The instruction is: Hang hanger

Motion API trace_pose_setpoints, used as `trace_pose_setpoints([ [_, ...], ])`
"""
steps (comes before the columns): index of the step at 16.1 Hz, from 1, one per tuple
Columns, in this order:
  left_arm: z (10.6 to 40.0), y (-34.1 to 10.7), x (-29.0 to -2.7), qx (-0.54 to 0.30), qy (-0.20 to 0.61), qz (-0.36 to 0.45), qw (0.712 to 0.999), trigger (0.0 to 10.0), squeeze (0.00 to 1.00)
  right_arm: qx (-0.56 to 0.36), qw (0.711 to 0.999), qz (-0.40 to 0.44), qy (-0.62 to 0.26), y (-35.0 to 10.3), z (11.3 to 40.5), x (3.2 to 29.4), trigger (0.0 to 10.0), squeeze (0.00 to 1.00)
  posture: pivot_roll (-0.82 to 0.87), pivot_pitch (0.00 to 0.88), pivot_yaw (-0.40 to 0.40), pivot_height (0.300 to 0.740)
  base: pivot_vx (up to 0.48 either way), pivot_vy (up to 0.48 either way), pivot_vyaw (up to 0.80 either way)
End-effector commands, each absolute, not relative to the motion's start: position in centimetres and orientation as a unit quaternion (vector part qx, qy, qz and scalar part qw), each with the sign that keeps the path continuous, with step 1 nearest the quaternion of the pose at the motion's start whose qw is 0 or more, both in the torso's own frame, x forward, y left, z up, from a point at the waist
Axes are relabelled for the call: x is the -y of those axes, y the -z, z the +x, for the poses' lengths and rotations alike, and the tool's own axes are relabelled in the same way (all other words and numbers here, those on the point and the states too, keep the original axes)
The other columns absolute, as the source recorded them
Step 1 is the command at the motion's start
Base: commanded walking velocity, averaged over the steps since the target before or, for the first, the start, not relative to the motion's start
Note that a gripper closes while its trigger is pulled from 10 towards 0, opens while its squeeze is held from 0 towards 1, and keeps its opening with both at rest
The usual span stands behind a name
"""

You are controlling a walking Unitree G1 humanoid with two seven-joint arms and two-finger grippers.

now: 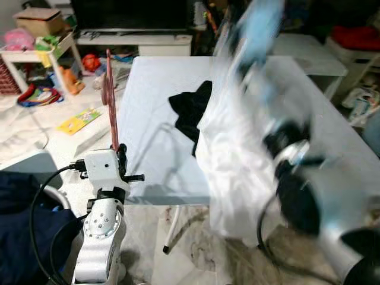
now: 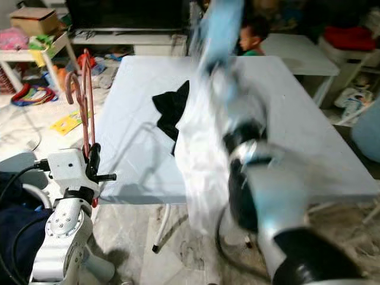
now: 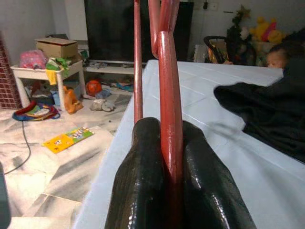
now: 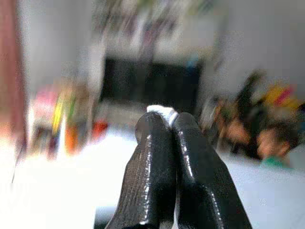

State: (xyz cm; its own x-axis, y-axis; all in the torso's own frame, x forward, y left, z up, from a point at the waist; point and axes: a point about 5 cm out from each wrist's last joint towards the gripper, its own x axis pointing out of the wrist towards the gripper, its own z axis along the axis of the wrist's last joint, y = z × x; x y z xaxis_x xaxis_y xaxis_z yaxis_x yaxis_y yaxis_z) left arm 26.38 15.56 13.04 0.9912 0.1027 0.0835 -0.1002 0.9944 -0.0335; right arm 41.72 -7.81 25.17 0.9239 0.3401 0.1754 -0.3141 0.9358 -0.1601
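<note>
A cluttered living room surrounds the pale counter (image 1: 154, 142). The left claw (image 3: 164, 157) pinches the red hanger (image 3: 167, 95) upright beside the counter's edge; the right claw (image 4: 162, 124), pressed together on a white garment (image 1: 231, 160), is blurred, so the cloth may slip or snag.

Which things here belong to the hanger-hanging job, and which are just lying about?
Belonging to the job:
red hanger, clamped in the left gripper
white garment, pinched by the right gripper
white table

Lying about:
black cloth on the table
cardboard box
yellow book on the floor
</note>
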Motion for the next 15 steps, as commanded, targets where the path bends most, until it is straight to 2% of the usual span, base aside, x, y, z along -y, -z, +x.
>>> trace_pose_setpoints([
  [1, 26.2, -13.0, -15.7, 0.042, -0.053, -0.010, 0.998, 10.0, 0.00, 0.056, 0.979, -0.088, -0.175, -23.3, 41.7, 8.2, 10.0, 0.00, -0.07, 0.000, -0.023, 0.740, 0.000, 0.000, 0.00],
  [2, 26.3, -13.0, -15.6, 0.041, -0.049, -0.009, 0.998, 10.0, 0.00, 0.016, 0.979, -0.098, -0.179, -21.3, 41.4, 8.9, 10.0, 0.00, -0.07, 0.000, -0.016, 0.740, 0.000, 0.000, 0.00],
  [3, 26.4, -13.0, -15.4, 0.040, -0.040, -0.009, 0.998, 10.0, 0.00, -0.005, 0.982, -0.082, -0.171, -19.9, 41.2, 10.6, 10.0, 1.00, -0.08, 0.000, -0.004, 0.740, 0.000, 0.000, 0.00],
  [6, 26.4, -12.7, -15.1, 0.033, -0.024, -0.003, 0.999, 10.0, 0.00, -0.012, 0.985, -0.079, -0.153, -20.0, 41.3, 13.6, 10.0, 1.00, -0.10, 0.000, 0.019, 0.740, 0.000, 0.000, 0.00],
  [8, 26.5, -12.6, -14.9, 0.029, -0.012, -0.001, 0.999, 10.0, 0.00, -0.023, 0.981, -0.084, -0.173, -19.8, 40.8, 15.4, 10.0, 1.00, -0.11, 0.000, 0.038, 0.740, 0.000, 0.000, 0.00],
  [10, 26.6, -12.5, -14.8, 0.027, -0.006, -0.001, 1.000, 10.0, 0.00, -0.023, 0.978, -0.080, -0.189, -19.7, 40.3, 16.0, 10.0, 1.00, -0.12, 0.000, 0.049, 0.740, 0.000, 0.000, 0.00],
  [15, 26.9, -12.4, -14.7, 0.023, 0.003, -0.001, 1.000, 10.0, 0.00, -0.048, 0.959, -0.092, -0.264, -18.6, 38.7, 15.6, 10.0, 1.00, -0.13, 0.000, 0.058, 0.740, 0.000, 0.000, 0.00],
])
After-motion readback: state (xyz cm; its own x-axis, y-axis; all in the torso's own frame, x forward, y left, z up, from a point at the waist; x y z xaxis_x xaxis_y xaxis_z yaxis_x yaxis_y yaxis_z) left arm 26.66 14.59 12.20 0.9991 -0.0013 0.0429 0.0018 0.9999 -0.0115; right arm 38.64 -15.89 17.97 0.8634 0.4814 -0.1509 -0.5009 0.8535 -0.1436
